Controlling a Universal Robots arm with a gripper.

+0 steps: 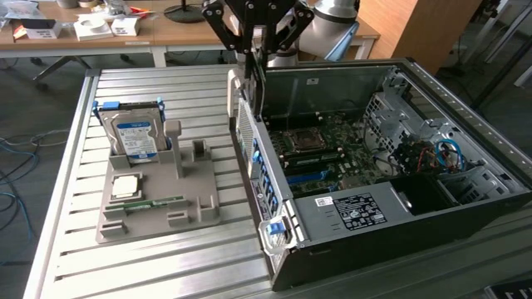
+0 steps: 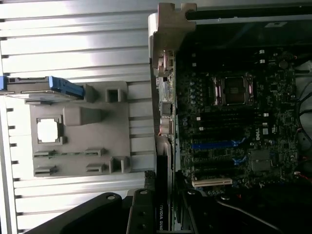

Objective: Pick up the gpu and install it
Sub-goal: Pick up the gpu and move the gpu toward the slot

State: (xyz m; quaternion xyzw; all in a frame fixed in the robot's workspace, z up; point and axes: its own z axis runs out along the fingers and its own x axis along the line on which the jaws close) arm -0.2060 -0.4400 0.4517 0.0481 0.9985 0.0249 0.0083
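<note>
The gpu [image 1: 256, 84] hangs edge-on as a thin dark card, with my gripper [image 1: 258, 45] shut on its upper part. It is above the rear wall of the open computer case [image 1: 465, 124], at the case's edge on the exterior view's left. In the wrist view the gpu [image 2: 163, 217] shows a printed label between my dark fingers [image 2: 141, 214], beside the edge of the motherboard [image 2: 234, 112]. The blue expansion slot [image 2: 214, 144] on the board lies well below the card and off to its side.
A grey fixture tray [image 1: 158, 193] on the slatted metal table [image 1: 66, 187] holds an upright hard drive with a blue label [image 1: 133, 134], a square processor [image 1: 124, 185] and a green memory stick [image 1: 154, 204]. Blue and red cables [image 1: 445, 156] sit inside the case.
</note>
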